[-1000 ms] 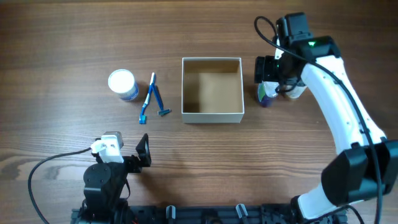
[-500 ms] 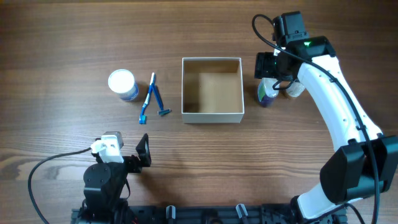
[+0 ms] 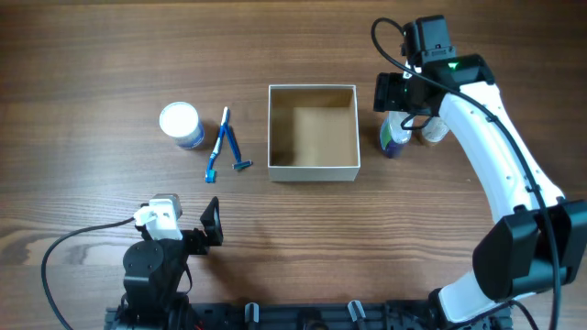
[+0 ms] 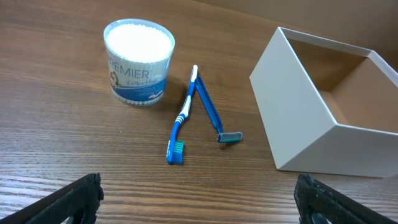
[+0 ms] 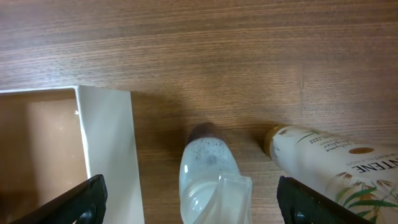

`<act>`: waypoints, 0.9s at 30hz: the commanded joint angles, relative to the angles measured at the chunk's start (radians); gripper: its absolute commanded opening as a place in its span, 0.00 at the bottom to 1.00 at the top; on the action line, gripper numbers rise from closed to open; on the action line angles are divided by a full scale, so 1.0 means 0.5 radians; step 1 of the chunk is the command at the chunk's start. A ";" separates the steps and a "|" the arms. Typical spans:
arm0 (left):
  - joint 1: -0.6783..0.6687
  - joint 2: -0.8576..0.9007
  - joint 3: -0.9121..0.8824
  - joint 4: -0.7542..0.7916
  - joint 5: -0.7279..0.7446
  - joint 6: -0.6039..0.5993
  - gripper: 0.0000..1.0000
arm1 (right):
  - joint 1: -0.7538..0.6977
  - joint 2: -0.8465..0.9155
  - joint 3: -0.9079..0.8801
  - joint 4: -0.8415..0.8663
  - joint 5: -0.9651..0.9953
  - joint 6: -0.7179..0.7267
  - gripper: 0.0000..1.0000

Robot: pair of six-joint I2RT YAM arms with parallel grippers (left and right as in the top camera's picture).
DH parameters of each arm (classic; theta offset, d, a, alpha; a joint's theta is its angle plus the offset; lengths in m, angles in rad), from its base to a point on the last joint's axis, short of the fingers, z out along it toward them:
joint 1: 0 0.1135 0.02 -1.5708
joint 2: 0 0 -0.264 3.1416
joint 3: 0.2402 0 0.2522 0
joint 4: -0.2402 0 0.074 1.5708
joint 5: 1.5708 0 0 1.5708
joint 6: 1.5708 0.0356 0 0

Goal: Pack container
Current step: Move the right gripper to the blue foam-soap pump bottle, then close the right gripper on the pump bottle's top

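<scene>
Bright, even, diffuse light cast from above. Soft, faint shadows thrown on table (image 3: pixel 92 55). Left inner wall of container (image 3: pixel 312 170) shaded. Overhead view rendered sharp, wood grain resolved. In right wrist view, clear bottle (image 5: pixel 208 174) slightly softened close to lens.

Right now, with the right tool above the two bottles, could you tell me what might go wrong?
1. The clear bottle and the shampoo bottle sit close together, so the open right tool may bump or catch the wrong one while closing.
2. The clear bottle is near the box wall; the tool coming down there could strike or shove the box.
</scene>
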 commanded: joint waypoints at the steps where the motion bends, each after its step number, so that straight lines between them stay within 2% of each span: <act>1: 0.016 -0.020 -0.007 0.008 0.031 0.034 1.00 | 0.022 -0.245 -0.026 0.005 -0.084 -0.055 0.89; 5: 0.016 -0.020 -0.007 0.008 0.031 0.034 1.00 | 0.043 -0.460 -0.026 -0.082 -0.091 -0.111 0.88; 11: 0.016 -0.020 -0.007 0.008 0.031 0.034 1.00 | 0.044 -0.384 -0.112 -0.265 -0.169 -0.124 0.87; 16: 0.016 -0.020 -0.007 0.008 0.031 0.034 1.00 | 0.044 -0.356 -0.293 -0.198 -0.181 -0.105 0.84; 20: 0.016 -0.020 -0.007 0.008 0.031 0.034 1.00 | 0.043 -0.352 -0.470 0.040 -0.086 -0.069 0.84; 27: 0.016 -0.020 -0.007 0.008 0.031 0.034 1.00 | 0.043 -0.201 -0.505 0.217 0.047 -0.001 0.84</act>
